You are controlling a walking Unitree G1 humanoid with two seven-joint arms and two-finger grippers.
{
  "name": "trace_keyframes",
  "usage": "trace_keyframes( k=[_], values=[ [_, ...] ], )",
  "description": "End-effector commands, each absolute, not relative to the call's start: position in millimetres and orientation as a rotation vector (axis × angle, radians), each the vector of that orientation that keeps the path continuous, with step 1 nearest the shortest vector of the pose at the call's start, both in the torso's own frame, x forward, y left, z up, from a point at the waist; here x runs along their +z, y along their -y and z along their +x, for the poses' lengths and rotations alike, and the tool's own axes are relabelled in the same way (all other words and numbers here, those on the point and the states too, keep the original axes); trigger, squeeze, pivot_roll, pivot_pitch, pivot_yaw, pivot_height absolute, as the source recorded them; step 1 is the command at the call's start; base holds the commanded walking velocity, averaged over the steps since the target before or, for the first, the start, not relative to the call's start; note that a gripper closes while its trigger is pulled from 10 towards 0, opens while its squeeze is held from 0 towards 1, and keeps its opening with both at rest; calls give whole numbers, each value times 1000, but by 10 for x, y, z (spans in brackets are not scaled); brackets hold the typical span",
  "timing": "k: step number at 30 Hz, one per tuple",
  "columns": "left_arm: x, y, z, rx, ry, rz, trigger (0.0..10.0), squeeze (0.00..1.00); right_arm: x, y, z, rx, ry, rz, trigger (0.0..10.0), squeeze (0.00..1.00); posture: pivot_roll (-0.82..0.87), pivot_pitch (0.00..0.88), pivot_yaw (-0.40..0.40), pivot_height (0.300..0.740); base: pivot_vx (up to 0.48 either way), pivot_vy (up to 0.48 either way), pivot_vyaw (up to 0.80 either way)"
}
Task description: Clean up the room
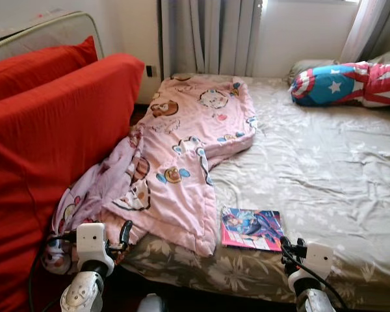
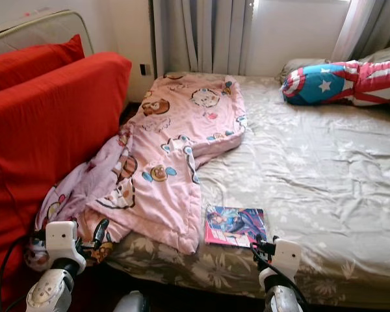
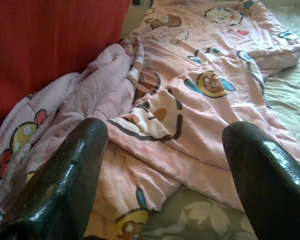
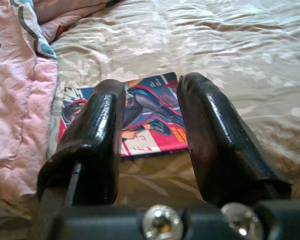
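The comic book point(image 1: 252, 229) lies flat on the bed point(image 1: 325, 162), close to the near edge, just beside the pink blanket point(image 1: 182, 149). The blanket is mostly flat, bunched up only at its near left part. It runs down one side of the bed, and its near end hangs off the edge, by the red cushion point(image 1: 45, 149) that leans up on the robot's left. Far up the bed, near the window, a blue and red pillow point(image 1: 351, 83) with a white star lies by the curtains point(image 1: 208, 36). The gray sheet on the bed is wrinkled. The right tool point(image 4: 150, 125) is low at the near edge of the bed and points right at the comic book. Its two black fingers are a little apart and hold nothing. The left tool point(image 3: 165, 165) is low by the hanging end of the blanket. Its fingers are wide apart and hold nothing too. I think the cleaning has hardly begun. The comic book is not picked up yet, the blanket is not spread or folded, and the sheet is not smooth. The comic book looks like the first thing to get, since the right tool is lined up with it.
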State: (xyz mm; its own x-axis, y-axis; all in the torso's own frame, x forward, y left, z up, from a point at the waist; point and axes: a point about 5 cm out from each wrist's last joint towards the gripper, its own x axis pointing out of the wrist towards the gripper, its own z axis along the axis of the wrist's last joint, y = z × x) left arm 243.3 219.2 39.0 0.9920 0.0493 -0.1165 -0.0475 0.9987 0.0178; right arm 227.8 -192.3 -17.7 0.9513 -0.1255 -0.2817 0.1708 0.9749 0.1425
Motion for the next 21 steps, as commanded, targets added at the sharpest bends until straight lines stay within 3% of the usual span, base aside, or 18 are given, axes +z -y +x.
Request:
trace_keyframes(
  k=[1,21],
  values=[
    [429,-2200,2453,43,-111,22,10000,0,-174,1909,2301,-144,-279,155,10000,0,22,0,-15,655,277,0,0],
    [417,-2174,2451,37,-118,20,10000,0,-180,1897,2307,-135,-281,158,10000,0,20,0,-13,655,281,0,0]
  ],
)
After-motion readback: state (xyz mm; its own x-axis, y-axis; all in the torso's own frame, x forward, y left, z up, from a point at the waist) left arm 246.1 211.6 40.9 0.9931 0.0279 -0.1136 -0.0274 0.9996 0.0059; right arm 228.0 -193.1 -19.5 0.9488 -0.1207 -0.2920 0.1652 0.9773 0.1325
